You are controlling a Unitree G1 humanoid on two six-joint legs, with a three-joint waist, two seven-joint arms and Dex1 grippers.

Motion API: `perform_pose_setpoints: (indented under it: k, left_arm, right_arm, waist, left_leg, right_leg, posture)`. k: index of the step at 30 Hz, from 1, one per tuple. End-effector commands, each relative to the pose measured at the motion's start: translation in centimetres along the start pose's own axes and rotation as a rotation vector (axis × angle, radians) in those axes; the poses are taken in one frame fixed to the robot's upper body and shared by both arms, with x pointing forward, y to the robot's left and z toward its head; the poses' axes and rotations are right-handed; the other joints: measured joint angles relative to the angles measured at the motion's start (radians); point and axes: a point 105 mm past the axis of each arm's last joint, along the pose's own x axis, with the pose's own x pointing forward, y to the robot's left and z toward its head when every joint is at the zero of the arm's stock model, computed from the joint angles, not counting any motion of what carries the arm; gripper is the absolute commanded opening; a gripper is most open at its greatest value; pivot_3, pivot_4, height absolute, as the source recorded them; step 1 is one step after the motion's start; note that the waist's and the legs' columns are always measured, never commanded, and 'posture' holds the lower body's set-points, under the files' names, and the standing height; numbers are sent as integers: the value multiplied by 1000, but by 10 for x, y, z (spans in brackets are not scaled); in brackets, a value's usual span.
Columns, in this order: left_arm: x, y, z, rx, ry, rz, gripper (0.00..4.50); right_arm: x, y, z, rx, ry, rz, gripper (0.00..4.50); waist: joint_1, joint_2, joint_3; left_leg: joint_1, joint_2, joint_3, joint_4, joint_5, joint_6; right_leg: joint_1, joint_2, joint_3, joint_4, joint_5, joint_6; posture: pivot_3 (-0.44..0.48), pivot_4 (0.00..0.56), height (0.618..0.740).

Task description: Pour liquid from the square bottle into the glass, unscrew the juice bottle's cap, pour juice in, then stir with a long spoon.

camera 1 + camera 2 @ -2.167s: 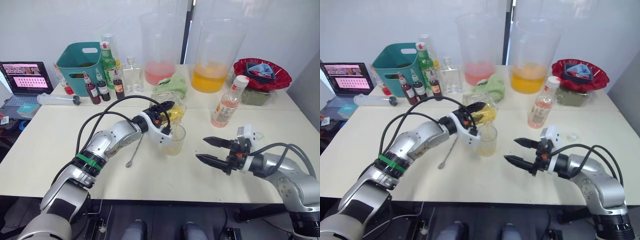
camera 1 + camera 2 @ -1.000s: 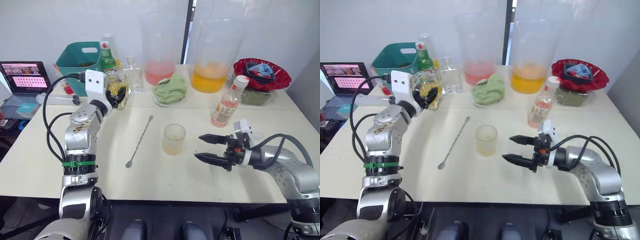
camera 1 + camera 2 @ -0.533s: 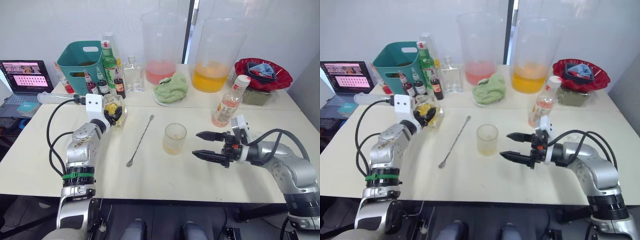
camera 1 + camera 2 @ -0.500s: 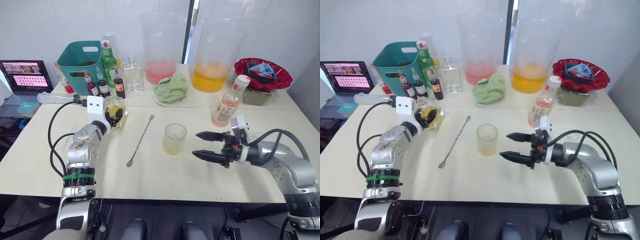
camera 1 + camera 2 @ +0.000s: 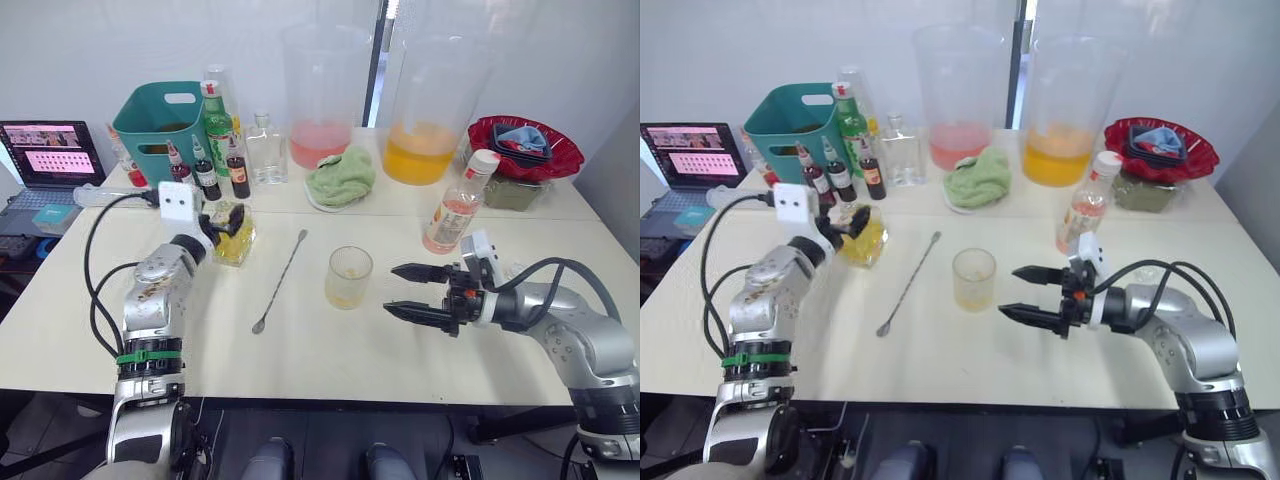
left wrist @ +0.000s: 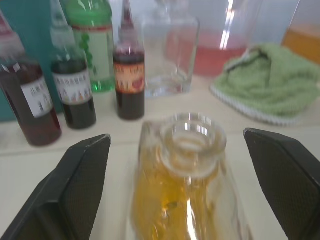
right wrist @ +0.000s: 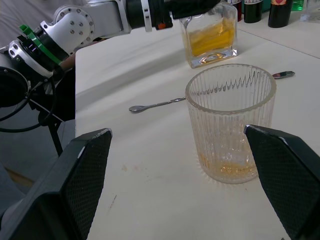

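White tabletop: left end effector [image 6: 175, 185] spread around the square bottle [image 6: 186, 185], right end effector [image 5: 405, 290] spread; labels illegible.

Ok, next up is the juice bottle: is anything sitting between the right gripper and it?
Nothing visible blocks it. The right gripper hangs open over bare table, and the juice bottle stands just beyond it, further back. The glass sits off towards the robot's left, clear of that line.
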Motion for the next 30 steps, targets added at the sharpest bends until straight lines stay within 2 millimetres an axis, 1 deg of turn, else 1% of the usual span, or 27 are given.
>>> perform_pose_setpoints:
  k: [1, 2, 3, 5, 8, 10, 11, 13, 15, 17, 19, 20, 21, 22, 23, 24, 25, 26, 28, 30]
  left_arm:
    - [-13, 3, 74, 39, -246, -44, 4456]
    - [-18, 3, 85, 38, -277, -72, 4456]
    - [-22, 4, 91, 8, -287, -105, 4456]
    - [-33, 11, 102, -16, -308, -174, 4456]
    - [-51, 18, 110, -61, -294, -278, 4456]
    - [-69, 20, 111, -62, -258, -364, 4456]
    - [-80, 15, 113, -56, -249, -423, 4456]
    - [-100, 4, 115, -139, -216, -544, 4456]
    - [-116, 2, 102, -114, -117, -570, 4456]
    - [-125, 6, 89, -101, -45, -548, 4456]
    - [-131, 11, 82, -122, -17, -527, 4456]
    - [-130, 29, 53, 2, 111, -361, 4456]
    - [-134, 37, 36, 80, 158, -303, 4456]
    - [-139, 40, 25, 136, 186, -274, 4456]
    - [-148, 36, 17, 139, 193, -312, 4456]
    - [-157, 29, 16, 128, 164, -384, 4456]
    - [-165, 29, 10, 117, 167, -418, 4456]
    - [-171, 30, 6, 112, 170, -438, 4456]
    - [-177, 40, 6, 46, 117, -420, 4456]
    - [-182, 46, 3, 24, 89, -411, 4456]
  right_arm:
    - [-9, -1, 23, -54, -40, -11, 4500]
    - [-11, -3, 26, -56, -46, -17, 4500]
    - [-12, -4, 28, -57, -50, -21, 4500]
    - [-14, -9, 32, -83, -75, -54, 4500]
    - [-16, -14, 38, -104, -109, -93, 4500]
    - [-20, -18, 41, -105, -139, -116, 4500]
    - [-22, -20, 42, -112, -149, -133, 4500]
    - [-26, -25, 42, -121, -158, -168, 4500]
    - [-32, -34, 34, -138, -146, -231, 4500]
    - [-37, -39, 27, -153, -138, -281, 4500]
    - [-40, -41, 24, -161, -141, -309, 4500]
    - [-47, -43, 19, -159, -152, -347, 4500]
    - [-57, -47, 14, -165, -167, -401, 4500]
    - [-65, -49, 9, -171, -176, -440, 4500]
    - [-75, -50, 2, -153, -189, -467, 4500]
    - [-86, -53, -5, -128, -203, -518, 4500]
    - [-95, -52, -14, -117, -197, -544, 4500]
    - [-102, -51, -19, -113, -190, -560, 4500]
    - [-114, -45, -35, -113, -166, -613, 4500]
    - [-122, -42, -45, -112, -158, -661, 4500]
  waist:
    - [-1, 0, 0]
    - [-2, 0, 0]
    - [-3, 0, 0]
    - [-6, 0, 0]
    - [-10, 1, 0]
    - [-13, 1, 0]
    - [-15, 1, 0]
    - [-16, 1, 0]
    - [-13, 1, 0]
    - [-10, 1, 0]
    - [-6, 2, 0]
    - [-6, 1, 0]
    - [-7, 1, -1]
    - [-7, 2, -1]
    - [-6, 2, -1]
    - [-5, 2, -1]
    - [-2, 2, -1]
    - [0, 1, -1]
    - [5, 2, -1]
    - [4, 2, -1]
  left_leg:
    - [0, 0, 0, 0, 0, 0]
    - [0, 0, 0, 0, 0, 0]
    - [0, 0, 0, 0, 0, 0]
    - [0, 0, 0, 0, 0, 0]
    - [2, 1, 0, -1, 0, 0]
    - [3, 1, 0, -1, 0, 0]
    - [3, 1, 0, -1, 0, 0]
    - [3, 1, 0, -1, 0, 0]
    - [3, 2, -1, -1, 0, 1]
    - [4, 2, -1, -1, 0, 1]
    - [6, 2, -1, -2, 0, 1]
    - [7, 2, -1, -2, 0, 1]
    - [6, 2, 0, -2, 0, 0]
    - [8, 3, 0, -3, -1, 0]
    - [14, 1, 2, -9, -1, 0]
    - [18, 1, 3, -12, -1, 0]
    - [21, 2, 4, -16, -1, 0]
    - [21, 3, 4, -17, -1, 0]
    - [21, 4, 5, -17, -1, 0]
    - [22, 5, 5, -17, -1, 0]
  right_leg:
    - [0, 0, 0, 0, 0, 0]
    - [0, 0, 0, 0, 0, 0]
    - [0, 0, 0, 0, 0, 0]
    - [0, 0, 0, 0, 0, 0]
    - [1, 0, 0, 0, 0, 0]
    - [1, 1, 1, 0, 0, 0]
    - [1, 1, 1, 0, 0, 0]
    - [1, 1, 2, 0, 0, 0]
    - [1, 1, 2, 0, 0, 0]
    - [1, 1, 2, 0, 0, 0]
    - [4, 0, 3, 0, 0, 0]
    - [4, 0, 3, 0, 0, 0]
    - [4, 1, 3, -1, 0, 0]
    - [5, 1, 4, -2, 0, 0]
    - [9, -1, 7, -3, 0, 0]
    - [12, -1, 8, -5, 0, 0]
    - [14, -1, 9, -8, 0, 0]
    - [14, -1, 8, -10, 0, 0]
    - [14, 0, 8, -11, 0, -1]
    - [15, 0, 8, -10, 0, -1]
  posture:
    - [0, 150, 740]
    - [0, 150, 740]
    - [0, 150, 740]
    - [0, 150, 740]
    - [0, 150, 740]
    - [0, 150, 740]
    - [0, 150, 740]
    - [0, 150, 740]
    - [0, 150, 740]
    - [0, 150, 740]
    - [0, 150, 740]
    - [0, 150, 740]
    - [0, 150, 740]
    - [0, 150, 740]
    - [0, 150, 740]
    - [0, 150, 740]
    - [0, 150, 740]
    - [0, 150, 740]
    - [0, 150, 740]
    - [0, 150, 740]
